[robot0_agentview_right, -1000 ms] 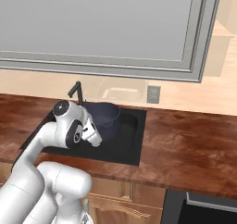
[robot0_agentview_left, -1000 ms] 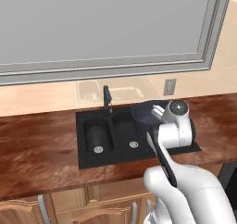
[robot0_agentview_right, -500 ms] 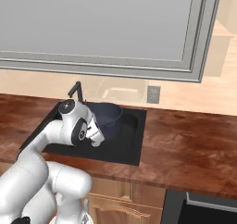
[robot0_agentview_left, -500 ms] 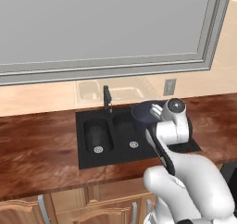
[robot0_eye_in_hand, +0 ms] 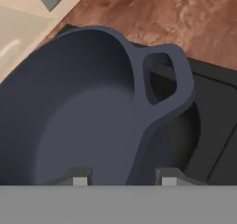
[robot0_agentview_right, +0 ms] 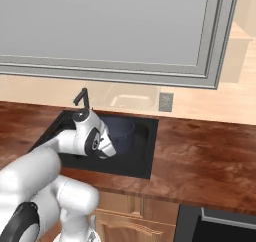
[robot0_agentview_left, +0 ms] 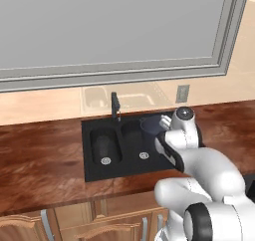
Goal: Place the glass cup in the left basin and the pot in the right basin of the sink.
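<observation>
The dark blue-grey pot point(robot0_eye_in_hand: 83, 121) hangs tilted over the right basin point(robot0_agentview_left: 143, 155) of the black sink point(robot0_agentview_left: 94, 173). My gripper point(robot0_eye_in_hand: 124, 177) is shut on its rim next to a loop handle point(robot0_eye_in_hand: 178, 79), with the wall between the two fingertips. From the base the pot point(robot0_agentview_left: 152, 124) point(robot0_agentview_right: 120, 128) sits just behind my white hand, at the wide basin's back right. In the narrower left basin point(robot0_agentview_left: 105, 160) there is a dim rounded shape; I cannot tell whether it is the glass cup.
A slim black faucet point(robot0_agentview_left: 115, 105) rises at the back between the basins. A wall outlet point(robot0_agentview_left: 182, 93) sits behind the sink to the right. Brown counter point(robot0_agentview_right: 200, 156) stretches on both sides, under a large window.
My hand has carried the pot a little further in over the right basin and slightly lower. The grip on the rim is the same.
</observation>
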{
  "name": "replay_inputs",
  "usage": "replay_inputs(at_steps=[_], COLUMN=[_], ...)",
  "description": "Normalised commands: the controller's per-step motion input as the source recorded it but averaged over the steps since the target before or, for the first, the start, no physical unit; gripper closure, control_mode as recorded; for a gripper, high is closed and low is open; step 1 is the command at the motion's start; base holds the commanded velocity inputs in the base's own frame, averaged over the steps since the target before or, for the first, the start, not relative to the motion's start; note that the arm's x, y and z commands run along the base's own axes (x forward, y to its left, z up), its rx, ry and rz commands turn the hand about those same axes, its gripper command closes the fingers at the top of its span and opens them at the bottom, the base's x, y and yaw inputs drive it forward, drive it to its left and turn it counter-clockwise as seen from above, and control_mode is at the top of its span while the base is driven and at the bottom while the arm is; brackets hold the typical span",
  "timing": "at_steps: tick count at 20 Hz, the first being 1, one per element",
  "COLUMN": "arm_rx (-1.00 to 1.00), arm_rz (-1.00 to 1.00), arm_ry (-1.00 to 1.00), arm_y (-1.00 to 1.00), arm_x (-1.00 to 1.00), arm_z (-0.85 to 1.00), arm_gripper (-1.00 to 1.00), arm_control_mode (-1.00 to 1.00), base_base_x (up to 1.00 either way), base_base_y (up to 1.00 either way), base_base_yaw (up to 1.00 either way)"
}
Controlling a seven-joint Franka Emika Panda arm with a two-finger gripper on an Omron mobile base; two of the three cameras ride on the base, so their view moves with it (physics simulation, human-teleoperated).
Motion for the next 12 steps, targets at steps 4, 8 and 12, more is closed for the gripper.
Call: replay_inputs(at_steps=[4, 8, 12], arm_rx=[0.00, 0.00, 0.00], arm_rz=[0.00, 0.00, 0.00], arm_ry=[-0.07, -0.10, -0.13], arm_y=[0.00, 0.00, 0.00], arm_x=[0.00, 0.00, 0.00], arm_z=[-0.84, -0.77, -0.74], arm_gripper=[1.00, 1.00, 1.00], arm_control_mode=[-1.00, -1.00, -1.00], base_base_x=[0.00, 0.00, 0.00], base_base_y=[0.00, 0.00, 0.00], base_base_yaw=[0.00, 0.00, 0.00])
